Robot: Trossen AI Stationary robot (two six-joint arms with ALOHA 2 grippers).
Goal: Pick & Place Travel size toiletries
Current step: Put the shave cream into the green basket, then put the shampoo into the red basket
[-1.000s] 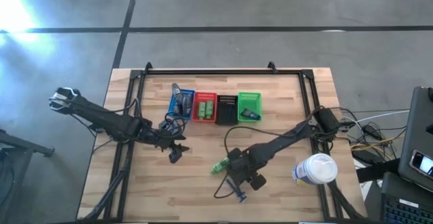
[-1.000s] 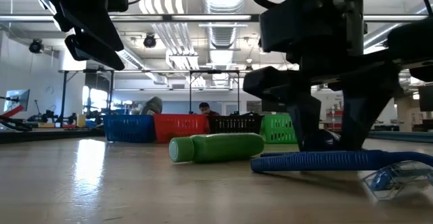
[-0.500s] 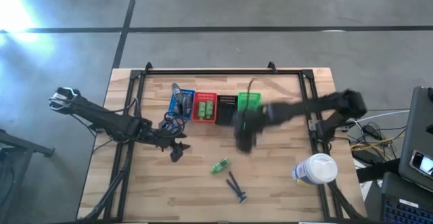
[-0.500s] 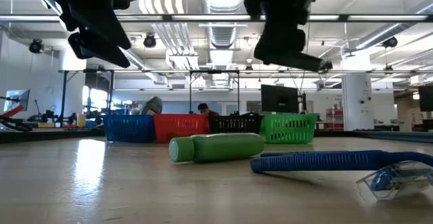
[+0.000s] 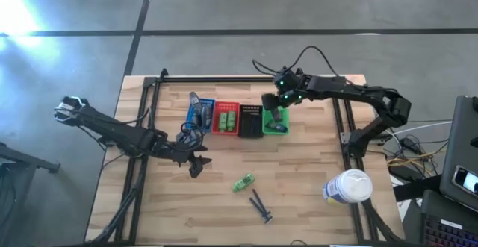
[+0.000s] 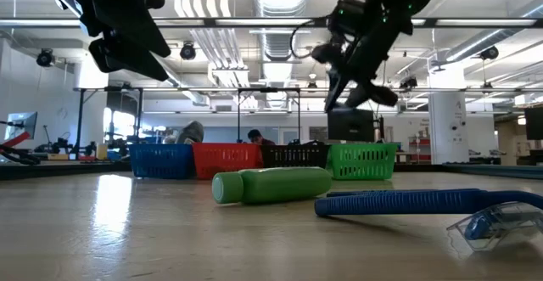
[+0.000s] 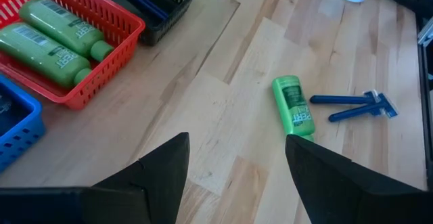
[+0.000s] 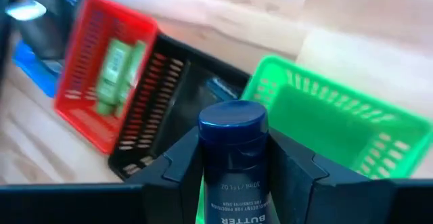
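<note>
Inside red basket (image 7: 101, 55): two green tubes (image 7: 54, 38)

Four baskets (image 5: 237, 119) are standing side by side along the table's (image 5: 314, 202) far side. A tube (image 5: 243, 182) is lying nearer the front, with a razor (image 5: 261, 206) just beside it. A tub (image 5: 348, 186) is sitting at the right edge.

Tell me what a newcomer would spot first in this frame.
The right claw, shut on a dark-capped bottle, hangs above the green basket in the basket row. Out on the bare wood lie a green tube and blue razors, with the left claw open over the table nearby.
</note>
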